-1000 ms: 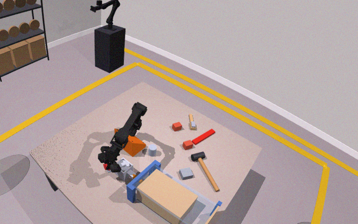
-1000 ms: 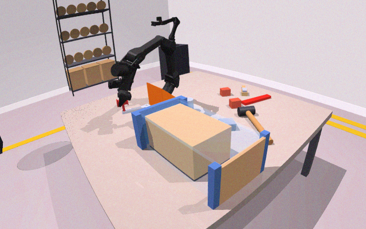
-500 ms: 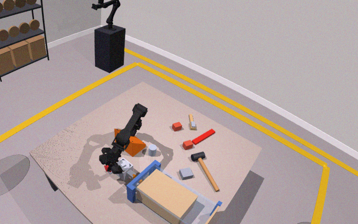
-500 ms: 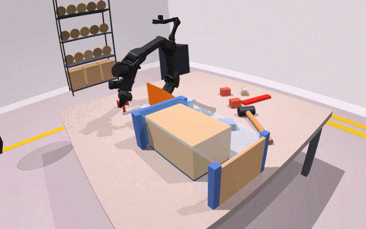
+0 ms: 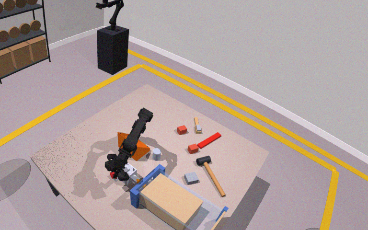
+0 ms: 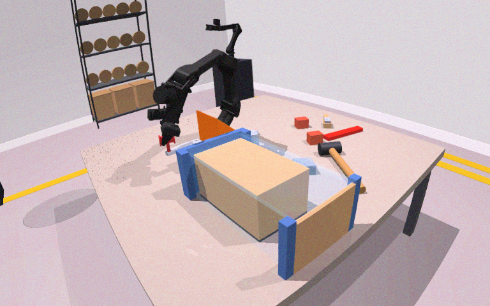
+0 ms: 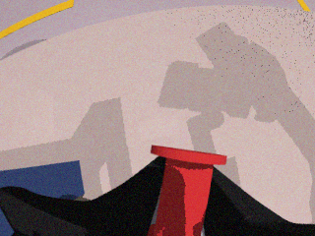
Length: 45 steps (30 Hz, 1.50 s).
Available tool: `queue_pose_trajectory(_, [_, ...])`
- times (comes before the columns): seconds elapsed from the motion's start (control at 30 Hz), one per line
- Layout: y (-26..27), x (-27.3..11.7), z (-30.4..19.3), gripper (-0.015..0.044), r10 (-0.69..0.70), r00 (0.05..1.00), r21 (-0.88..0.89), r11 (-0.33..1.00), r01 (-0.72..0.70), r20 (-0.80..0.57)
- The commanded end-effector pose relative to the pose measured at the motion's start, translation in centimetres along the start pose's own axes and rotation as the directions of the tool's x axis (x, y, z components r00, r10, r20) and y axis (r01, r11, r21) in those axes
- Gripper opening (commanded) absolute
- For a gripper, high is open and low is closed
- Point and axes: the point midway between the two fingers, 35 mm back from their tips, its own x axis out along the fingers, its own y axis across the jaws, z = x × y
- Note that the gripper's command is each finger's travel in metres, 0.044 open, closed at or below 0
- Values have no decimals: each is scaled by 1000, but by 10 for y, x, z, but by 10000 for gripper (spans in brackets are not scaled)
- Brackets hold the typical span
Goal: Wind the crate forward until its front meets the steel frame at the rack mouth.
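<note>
The crate (image 5: pixel 171 196) (image 6: pixel 251 166) sits flat inside the clear-panelled cubby. Its front is close behind the blue steel frame (image 5: pixel 134 196) (image 6: pixel 187 174); I cannot tell whether they touch. The grey winch (image 5: pixel 131 170) stands outside the frame, with a bit of orange strap (image 5: pixel 138 180) between them. The winch handle's light arm (image 6: pixel 181 146) reaches out from the winch, low over the bench. Its key end is hidden. My gripper (image 5: pixel 117 174) (image 6: pixel 167 141) (image 7: pixel 182 164) is shut on the upright red grip (image 7: pixel 194 197) at the arm's outer end.
An orange wedge-shaped piece (image 5: pixel 140 151) (image 6: pixel 211 127) stands between arm base and winch, near a grey cylinder (image 5: pixel 156 154). A grey block (image 5: pixel 191 178), mallet (image 5: pixel 203 160), red bar (image 5: pixel 209 140), two red blocks (image 5: pixel 181 130) (image 5: pixel 193 148) and a wooden-handled tool (image 5: pixel 198 129) lie farther right.
</note>
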Motion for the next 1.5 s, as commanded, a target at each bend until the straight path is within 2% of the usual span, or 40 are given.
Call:
queue_pose_trajectory(0.0, [19,-3,-16,0,29,999,-20,999,-30,-28])
queue_pose_trajectory(1.47, [38,-12,-33,0,31,999,-21,999,-31,-30])
